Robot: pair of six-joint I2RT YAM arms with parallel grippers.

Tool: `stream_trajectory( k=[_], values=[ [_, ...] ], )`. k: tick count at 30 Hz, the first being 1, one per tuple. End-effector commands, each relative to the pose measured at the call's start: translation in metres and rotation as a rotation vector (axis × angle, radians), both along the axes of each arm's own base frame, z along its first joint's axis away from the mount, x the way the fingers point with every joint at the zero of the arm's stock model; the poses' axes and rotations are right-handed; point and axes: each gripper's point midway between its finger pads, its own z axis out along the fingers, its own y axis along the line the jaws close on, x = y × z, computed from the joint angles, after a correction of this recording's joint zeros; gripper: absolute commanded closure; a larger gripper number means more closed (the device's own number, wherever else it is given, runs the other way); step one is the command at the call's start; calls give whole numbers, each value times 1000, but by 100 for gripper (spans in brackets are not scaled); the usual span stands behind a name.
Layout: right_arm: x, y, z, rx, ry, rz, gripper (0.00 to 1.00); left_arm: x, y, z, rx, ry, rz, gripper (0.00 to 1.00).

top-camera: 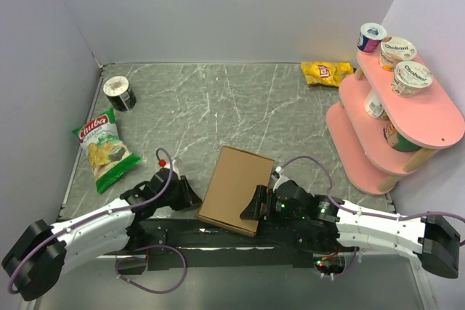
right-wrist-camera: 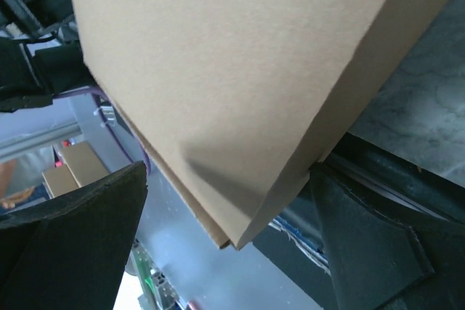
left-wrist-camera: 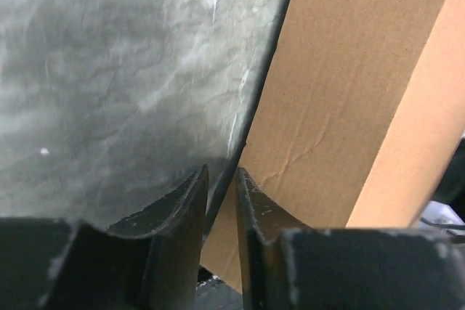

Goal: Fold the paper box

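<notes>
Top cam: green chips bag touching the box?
No, the green chips bag lies near the left wall, well apart from the paper box.

In the top view, the left gripper (top-camera: 190, 195) has its fingertips against the left edge of the paper box (top-camera: 234, 186), and any contact there is too small to judge. In the left wrist view the box runs off the top and right of the frame. Its lower edge passes behind the two fingers (left-wrist-camera: 190, 215), and whether they pinch the cardboard cannot be told. In the right wrist view the box is cut off at the top, and a small tan block (right-wrist-camera: 73, 166) at middle left is too blurred to name. On the pink shelf rack (top-camera: 436, 117) at the right of the top view, the lower cups (top-camera: 374, 104) sit half hidden under the upper tiers.
</notes>
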Motion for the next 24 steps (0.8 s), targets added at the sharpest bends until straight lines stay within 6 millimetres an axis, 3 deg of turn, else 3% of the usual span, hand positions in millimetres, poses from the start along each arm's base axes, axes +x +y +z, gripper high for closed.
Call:
stream_trajectory(
  k=[1,7,15,21,24],
  values=[
    [11,28,29,136,-41,-34,1,-31,-1,-16,-25,136,4,72],
    [13,37,34,163,-48,-36,1,-27,-23,-10,-70,128,27,72],
    [21,46,42,211,-84,-70,1,-7,-62,0,-95,82,39,71],
    [40,49,47,228,-174,-137,2,7,-84,17,-193,56,58,74],
    [47,50,49,216,-203,-150,2,5,-91,22,-242,75,57,75]
  ],
)
